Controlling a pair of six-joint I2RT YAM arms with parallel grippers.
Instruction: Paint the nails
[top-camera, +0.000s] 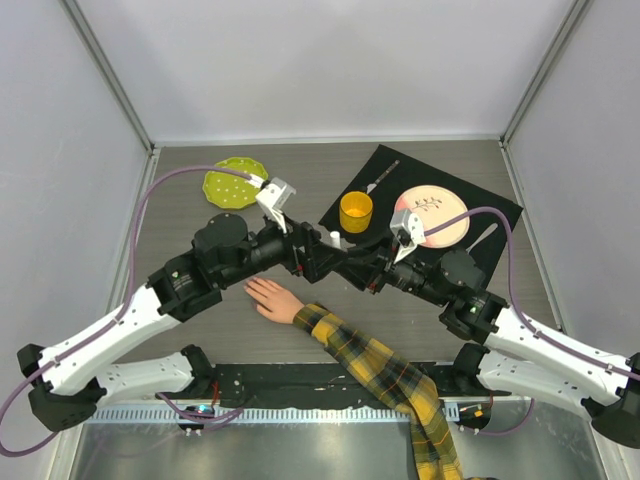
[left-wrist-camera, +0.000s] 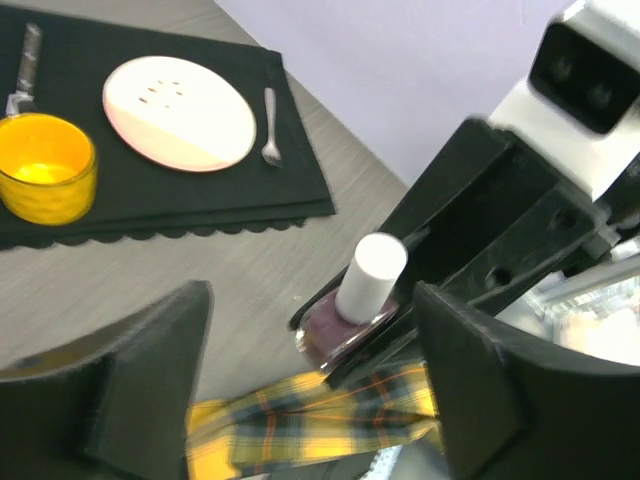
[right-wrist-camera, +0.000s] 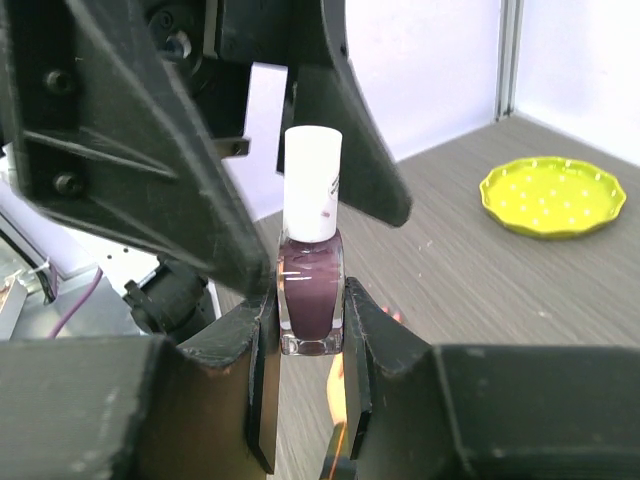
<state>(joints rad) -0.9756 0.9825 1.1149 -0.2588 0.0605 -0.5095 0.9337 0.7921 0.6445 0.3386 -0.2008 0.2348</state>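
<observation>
Right wrist view shows our right pincer (right-wrist-camera: 310, 325) clamping the polish bottle (right-wrist-camera: 311, 285), our left pincer (left-wrist-camera: 320, 385) open astride its still-seated white cap (right-wrist-camera: 312, 180), so we judge painting unstarted, the nails (top-camera: 250, 290) lying on the bench (top-camera: 300, 170) nearby.

Robotics laboratory test cell. A grey wood-grain table (top-camera: 300, 165) is enclosed on three sides by plain white panels (top-camera: 320, 60) in aluminium framing (top-camera: 108, 72); two robot arms (top-camera: 110, 335) (top-camera: 550, 345) are bolted along its near edge, beside a slotted metal rail (top-camera: 300, 412).
</observation>
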